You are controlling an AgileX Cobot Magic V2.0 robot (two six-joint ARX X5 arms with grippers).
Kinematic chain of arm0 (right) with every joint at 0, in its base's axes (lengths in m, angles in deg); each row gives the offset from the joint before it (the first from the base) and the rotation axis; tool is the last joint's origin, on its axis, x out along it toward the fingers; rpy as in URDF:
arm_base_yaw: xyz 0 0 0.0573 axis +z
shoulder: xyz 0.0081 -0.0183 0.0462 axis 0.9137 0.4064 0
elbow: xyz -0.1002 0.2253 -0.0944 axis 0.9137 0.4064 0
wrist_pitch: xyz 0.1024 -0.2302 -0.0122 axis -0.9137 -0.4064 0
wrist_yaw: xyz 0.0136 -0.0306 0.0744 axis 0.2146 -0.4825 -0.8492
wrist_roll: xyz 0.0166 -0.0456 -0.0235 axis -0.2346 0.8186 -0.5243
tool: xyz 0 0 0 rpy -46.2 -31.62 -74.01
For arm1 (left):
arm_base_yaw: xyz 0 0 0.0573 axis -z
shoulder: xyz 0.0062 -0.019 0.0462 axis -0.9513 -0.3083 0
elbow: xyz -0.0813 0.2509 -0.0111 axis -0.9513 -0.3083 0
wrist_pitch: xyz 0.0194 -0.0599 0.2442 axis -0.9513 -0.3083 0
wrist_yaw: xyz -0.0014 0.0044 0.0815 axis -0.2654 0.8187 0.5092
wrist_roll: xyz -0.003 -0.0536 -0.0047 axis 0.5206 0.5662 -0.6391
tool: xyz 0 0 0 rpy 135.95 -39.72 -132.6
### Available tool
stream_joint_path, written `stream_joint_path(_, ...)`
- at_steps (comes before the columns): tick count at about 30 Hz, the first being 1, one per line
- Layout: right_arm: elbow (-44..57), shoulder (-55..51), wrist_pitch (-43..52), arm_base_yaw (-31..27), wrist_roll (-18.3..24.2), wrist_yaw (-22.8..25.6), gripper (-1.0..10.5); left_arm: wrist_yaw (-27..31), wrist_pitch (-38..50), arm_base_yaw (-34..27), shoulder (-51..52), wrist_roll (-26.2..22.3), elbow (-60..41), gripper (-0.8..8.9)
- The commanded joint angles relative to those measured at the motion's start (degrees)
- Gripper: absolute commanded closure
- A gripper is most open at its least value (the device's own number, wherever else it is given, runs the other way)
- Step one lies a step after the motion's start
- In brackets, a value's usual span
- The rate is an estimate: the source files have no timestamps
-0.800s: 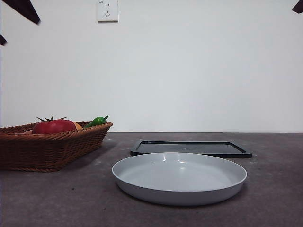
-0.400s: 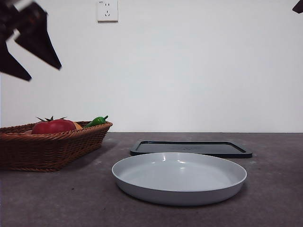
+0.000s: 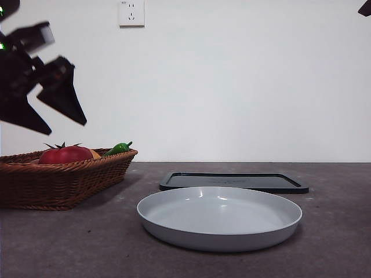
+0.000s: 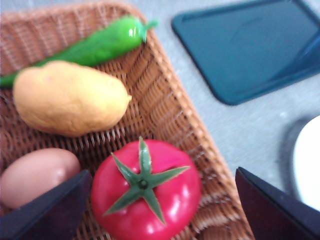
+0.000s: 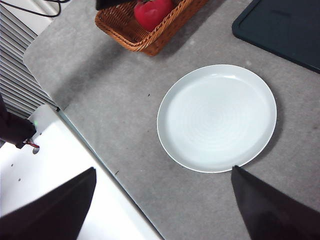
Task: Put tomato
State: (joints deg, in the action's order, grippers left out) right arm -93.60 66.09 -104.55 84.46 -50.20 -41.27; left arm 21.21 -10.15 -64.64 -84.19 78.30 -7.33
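- Wicker basket (image 3: 64,182) stands at one side of the grey surface (image 3: 87,243); its raised woven walls keep the round produce from rolling off.
- Inside it the tomato (image 4: 146,190) lies with its green stalk up, close against the basket's side wall. It is just beside a pale egg (image 4: 37,174) and near a yellow lemon-like fruit (image 4: 70,97); a green pepper (image 4: 97,46) lies along the far wall.
- Left end effector (image 3: 55,119) hangs above the basket with both jaws spread wide. In the left wrist view they stand on either side of the tomato without touching it, so it grips nothing. That framing suggests it is lining up to close on the tomato from above.
- Grey plate (image 3: 220,217) sits bare in the middle of the surface, well apart from the basket. It looks the likely place for the tomato, though the task names no target.
- Dark tray (image 3: 235,181) lies flat just behind the plate.
- Right end effector (image 5: 160,200) waits high over the plate, jaws parted and holding nothing.
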Motion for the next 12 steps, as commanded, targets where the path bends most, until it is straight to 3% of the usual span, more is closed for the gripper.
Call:
stream_joint_path(1, -1.05, 0.48, 0.35, 0.31, 0.22, -0.04, 5.2, 0.11, 1.97, 0.13, -2.54, -1.42, 1.07, 3.45)
stream_joint_path(12, -1.05, 0.48, 0.24, 0.31, -0.22, -0.04, 5.2, 0.13, 4.85, 0.13, -7.96, -2.27, 1.07, 3.44)
